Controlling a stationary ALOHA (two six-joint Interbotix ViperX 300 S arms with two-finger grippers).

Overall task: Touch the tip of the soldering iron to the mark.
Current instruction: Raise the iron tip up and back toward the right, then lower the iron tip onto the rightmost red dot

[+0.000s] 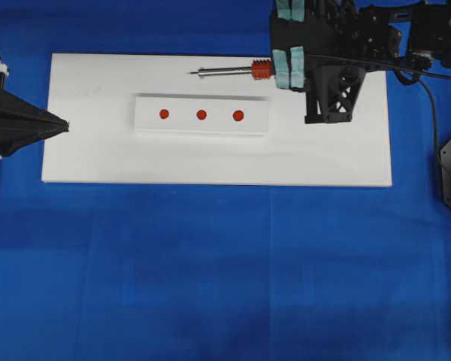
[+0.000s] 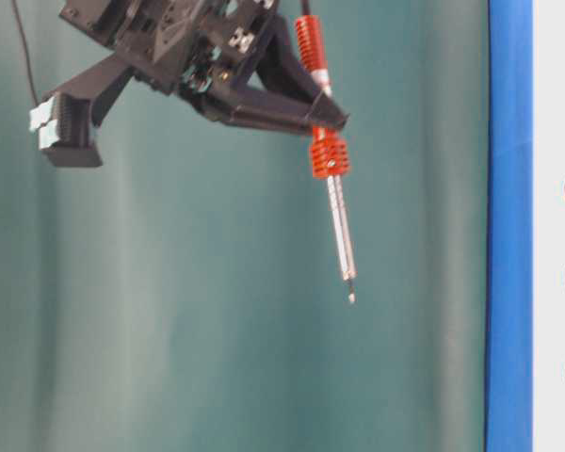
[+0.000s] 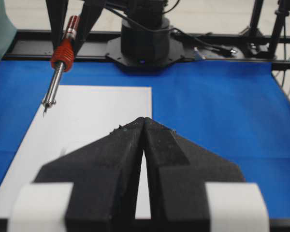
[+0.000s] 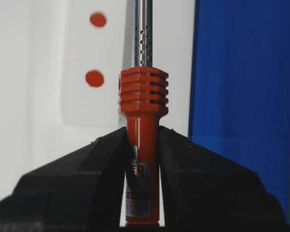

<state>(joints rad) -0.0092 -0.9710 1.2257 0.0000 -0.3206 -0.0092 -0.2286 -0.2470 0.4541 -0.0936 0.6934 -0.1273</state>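
The right gripper [image 4: 142,159] pinches the red-orange ribbed handle of the slim silver-shafted soldering iron [image 1: 233,71], held aloft at the overhead view's upper centre. Its dark pointed tip [image 2: 351,298] hangs clear of the three red dots [image 1: 201,114]; lowering onto one remains. The left gripper [image 1: 60,125] rests pressed together.

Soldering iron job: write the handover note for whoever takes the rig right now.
Right gripper: shut on the soldering iron, clamped on the red-orange handle, held up in the air.
Left gripper: shut, empty, parked at the left edge of the white board.
Things: the tip points down but hangs clear of the board in the table-level view. Three red marks sit in a row on the raised white strip.
Done: iron picked up and lifted.
Left: bring the tip down onto a mark; no contact yet.
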